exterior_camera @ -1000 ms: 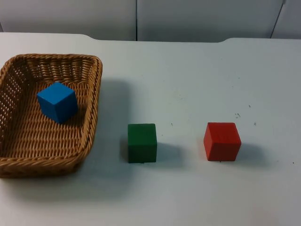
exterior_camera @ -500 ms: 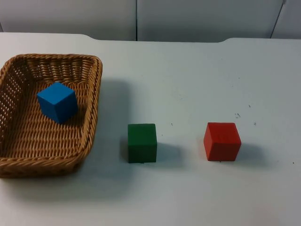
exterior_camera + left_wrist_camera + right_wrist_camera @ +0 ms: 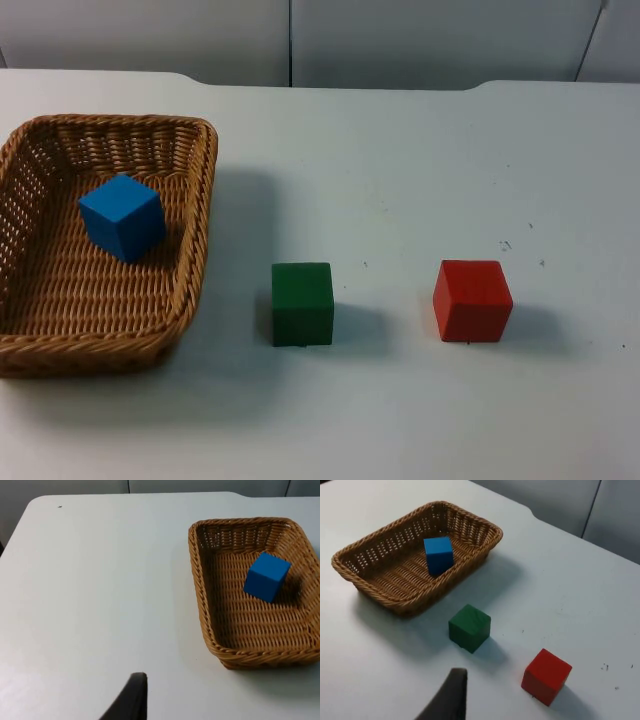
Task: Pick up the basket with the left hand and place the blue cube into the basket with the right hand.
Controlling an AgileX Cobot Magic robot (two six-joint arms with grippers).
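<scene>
The blue cube point(image 3: 122, 217) sat inside the basket point(image 3: 196, 215), resting on the woven floor toward the far end, tipped a little against the weave. So the placing part of the task looked done, judging by where things lay. The basket itself stood flat on the tabletop point(image 3: 420, 160) with nothing gripping it, so the lifting part was not in evidence. The left pincer point(image 3: 131, 700) hung back above bare tabletop, well apart from the basket's near rim; one dark fingertip showed, and whether it was spread or pressed together could not be told. The right pincer point(image 3: 449, 696) waited above the tabletop too, near the green cube point(image 3: 302, 303), and its opening could not be told either. As for materials: the basket was tan wicker, rectangular with rounded corners, a braided rim and open-weave sloping walls, likely light and a bit springy. The blue cube had crisp edges and a matte face. The green cube and the red cube point(image 3: 472, 300) stood apart on the smooth white tabletop, both solid-looking, matte and square-cornered, outside the basket.
</scene>
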